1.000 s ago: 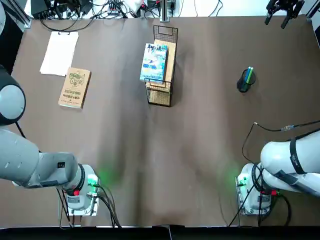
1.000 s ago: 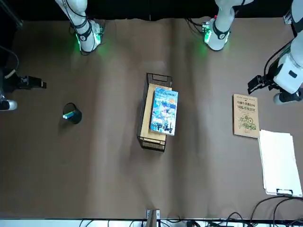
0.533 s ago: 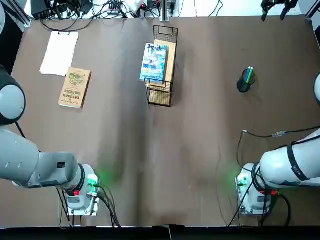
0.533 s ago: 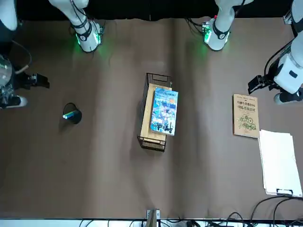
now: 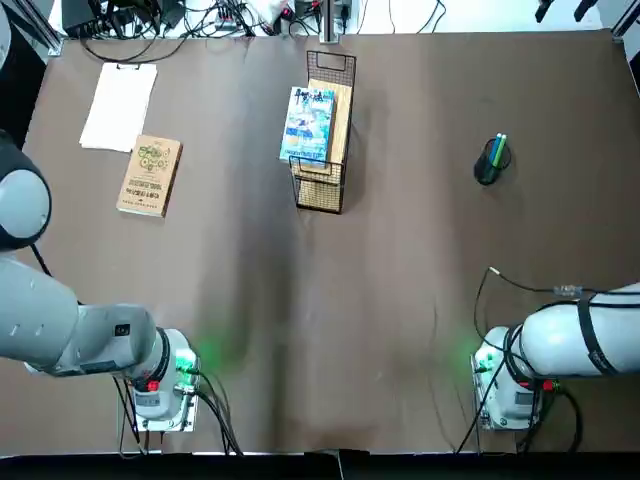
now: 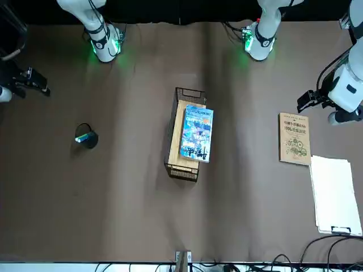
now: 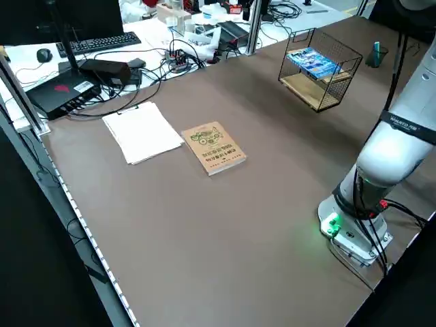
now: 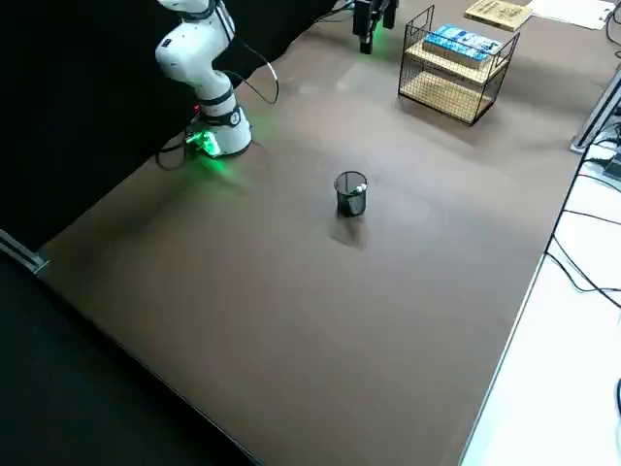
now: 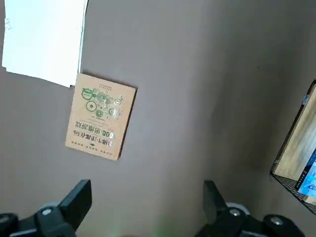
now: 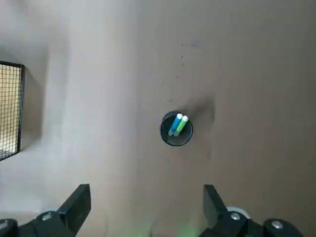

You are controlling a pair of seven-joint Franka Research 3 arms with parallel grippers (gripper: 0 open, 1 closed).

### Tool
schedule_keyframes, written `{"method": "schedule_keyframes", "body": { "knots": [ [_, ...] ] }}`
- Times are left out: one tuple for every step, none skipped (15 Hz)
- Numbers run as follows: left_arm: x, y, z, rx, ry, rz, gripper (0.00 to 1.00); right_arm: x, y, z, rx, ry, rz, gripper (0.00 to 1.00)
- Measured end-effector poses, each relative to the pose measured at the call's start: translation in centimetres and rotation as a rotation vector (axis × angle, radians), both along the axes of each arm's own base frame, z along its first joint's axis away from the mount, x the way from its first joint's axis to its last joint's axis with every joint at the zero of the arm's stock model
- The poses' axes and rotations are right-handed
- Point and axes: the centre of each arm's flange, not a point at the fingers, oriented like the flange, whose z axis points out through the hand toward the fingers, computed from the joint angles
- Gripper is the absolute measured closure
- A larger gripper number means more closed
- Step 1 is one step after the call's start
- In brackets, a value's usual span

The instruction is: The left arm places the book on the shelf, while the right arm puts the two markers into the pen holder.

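Grippers on both robot arms are spread wide, with nothing between their fingers. The left arm's black two-finger gripper (image 9: 148, 185) hangs in the air above the table (image 5: 390, 350). Below it lie a tan-brown book with green circular marks (image 9: 101, 116) and, just beside that book, a stack of white paper sheets (image 9: 44, 39).

Toward the robot's right from this gripper, well apart from it, stands the small black wire-mesh rack with a light wooden plank (image 6: 176, 136), the shelf of the task. The thin paperback with a light-blue and white illustrated cover (image 6: 197, 134) lies on the plank, cover up, and reaches past the plank's edge on the side toward the left gripper. A strip of bare wood shows beside it.

The right arm's black two-finger gripper (image 10: 148, 187) is also raised, well apart from everything on the table. Seen from its wrist, the small round black cylindrical cup (image 10: 169, 138) is on the table beyond the gap between its fingertips. A slim blue marker (image 10: 175, 125) and a slim light-green marker (image 10: 180, 126) stand in the cup side by side, tilted the same way, pale ends up. The rack is toward the robot's left from this gripper, well apart from the cup.
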Motion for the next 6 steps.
{"method": "schedule_keyframes", "body": {
  "knots": [
    [0.0,0.0,0.0,0.0,0.0,0.0,0.01,-0.5,-0.2,-0.2,0.003,-0.016,-0.002,0.0],
    [0.0,0.0,0.0,0.0,0.0,0.0,0.01,-1.0,-0.4,-0.3,0.006,-0.025,-0.003,0.0],
    [0.0,0.0,0.0,0.0,0.0,0.0,0.01,-1.5,-0.7,-0.4,0.009,-0.028,-0.002,0.0],
    [0.0,0.0,0.0,0.0,0.0,0.0,0.01,-1.9,-1.2,-0.4,0.013,-0.03,0.004,0.0],
    [0.0,0.0,0.0,0.0,0.0,0.0,0.01,-2.2,-1.7,-0.4,0.017,-0.032,0.01,0.0],
    [0.0,0.0,0.0,0.0,0.0,0.0,0.01,-2.3,-2.2,-0.4,0.02,-0.032,0.012,0.0]
  ]
}}
